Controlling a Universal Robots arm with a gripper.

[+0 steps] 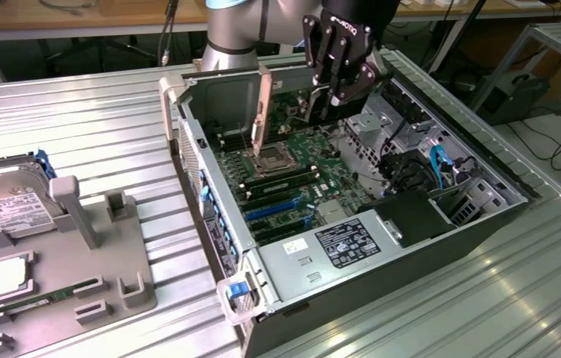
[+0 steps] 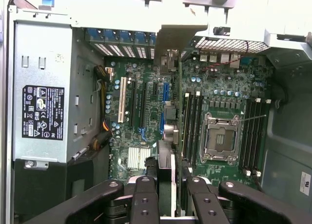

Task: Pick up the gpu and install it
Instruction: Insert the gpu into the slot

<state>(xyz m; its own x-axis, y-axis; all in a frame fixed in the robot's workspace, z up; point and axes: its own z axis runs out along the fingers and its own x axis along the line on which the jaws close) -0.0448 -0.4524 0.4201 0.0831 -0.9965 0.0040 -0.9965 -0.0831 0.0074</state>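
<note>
**Status of the work**

1. The gripper (image 1: 340,95) hung over the open computer case (image 1: 199,175). In the exterior view, taking the CPU socket (image 1: 274,158) as the dial centre, the gripper stood at about 1 o'clock.
2. The fingers (image 2: 145,202) were drawn in to a narrow gap and pressed on the two faces of the gpu (image 2: 165,175). The card was held and nothing else was in the grip.
3. The gpu (image 1: 312,112) hung below the fingertips, on edge, above the motherboard (image 1: 333,179). It rested on no fixture outside the case.

**Governing relation**

- The card lay directly between the fingers and extended away from them, toward the board.
- In the wrist view it was seen edge-on as a thin strip. Its long axis ran parallel to the expansion slots (image 2: 141,102) and the memory slots beside the socket.
- In the exterior view the expansion slots (image 1: 271,212) lay at about 6 o'clock from the socket, well apart from the gripper.
- It could not be determined whether the card's lower edge touched the board. Judged from the gripper's height above the case rim, the card was not yet seated.

**Surroundings**

- The power supply (image 1: 333,246) lay at about 5 o'clock from the socket, inside the case.
- A hard drive (image 1: 12,209) stood on a grey fixture at about 9 o'clock, well outside the case.
</note>
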